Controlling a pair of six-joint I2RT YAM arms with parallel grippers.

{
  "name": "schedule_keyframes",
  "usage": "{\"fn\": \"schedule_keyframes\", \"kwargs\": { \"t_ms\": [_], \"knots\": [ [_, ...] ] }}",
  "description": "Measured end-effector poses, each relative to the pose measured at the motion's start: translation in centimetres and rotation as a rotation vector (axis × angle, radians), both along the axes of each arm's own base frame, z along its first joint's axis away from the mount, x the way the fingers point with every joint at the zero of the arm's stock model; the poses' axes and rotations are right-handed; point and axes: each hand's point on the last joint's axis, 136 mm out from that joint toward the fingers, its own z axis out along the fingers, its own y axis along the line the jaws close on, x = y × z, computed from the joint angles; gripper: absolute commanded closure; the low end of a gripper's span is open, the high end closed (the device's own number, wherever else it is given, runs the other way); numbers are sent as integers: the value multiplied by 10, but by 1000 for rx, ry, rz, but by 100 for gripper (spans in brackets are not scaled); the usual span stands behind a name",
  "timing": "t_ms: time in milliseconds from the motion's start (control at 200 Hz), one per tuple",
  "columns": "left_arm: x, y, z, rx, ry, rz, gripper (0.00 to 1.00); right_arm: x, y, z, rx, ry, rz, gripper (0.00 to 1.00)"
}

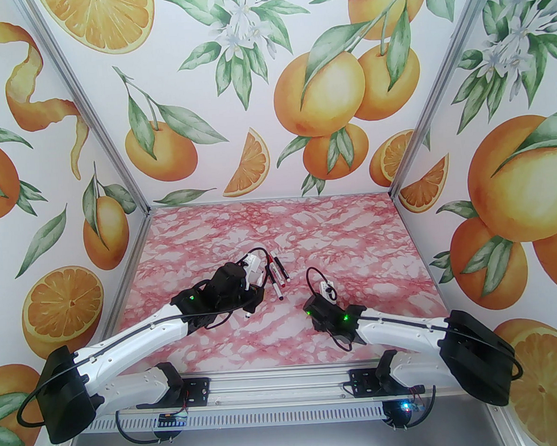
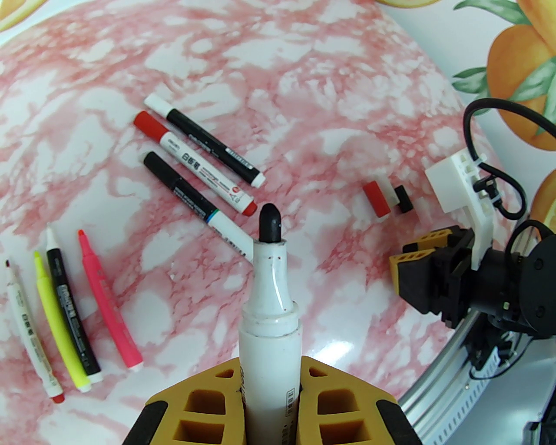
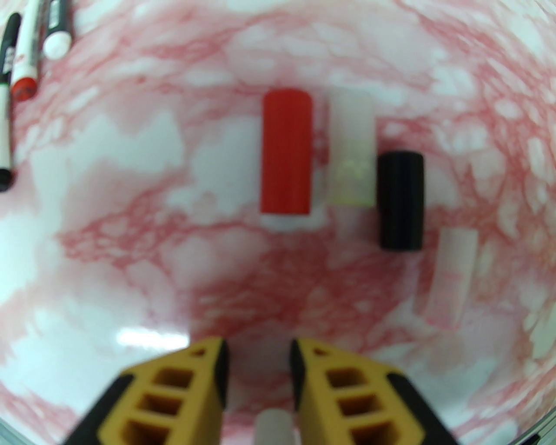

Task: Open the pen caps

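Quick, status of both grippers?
Left gripper: shut on a white marker, its black tip bare.
Right gripper: open, fingers apart.

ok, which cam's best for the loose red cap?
Right wrist: the red cap lies large and central on the table ahead of the right hand, its whole outline visible, though slightly blurred. Left wrist shows it small and far off, near a black cap.

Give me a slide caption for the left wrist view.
Left tool clamps an uncapped black-tipped marker; a loose red cap lies by the right tool.
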Motion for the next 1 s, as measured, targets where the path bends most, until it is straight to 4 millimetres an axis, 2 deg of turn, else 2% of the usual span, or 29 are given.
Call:
{"fn": "schedule_keyframes", "kwargs": {
  "t_ms": [150, 325, 530, 766, 1001],
  "knots": [
    [0, 0, 0, 2, 2, 0, 98, 1, 2, 4, -5, -15, 9, 62],
    [-1, 1, -1, 3, 3, 0, 97, 1, 10, 24, 27, -61, 32, 58],
    [-1, 1, 1, 0, 1, 0, 97, -10, 9, 39, 42, -84, 57, 55],
    [-1, 1, 3, -5, -3, 0, 96, -23, 5, 42, 39, -67, 62, 56],
    [-2, 1, 3, -8, -3, -2, 96, -30, 0, 36, 28, -49, 52, 60]
  ]
}}
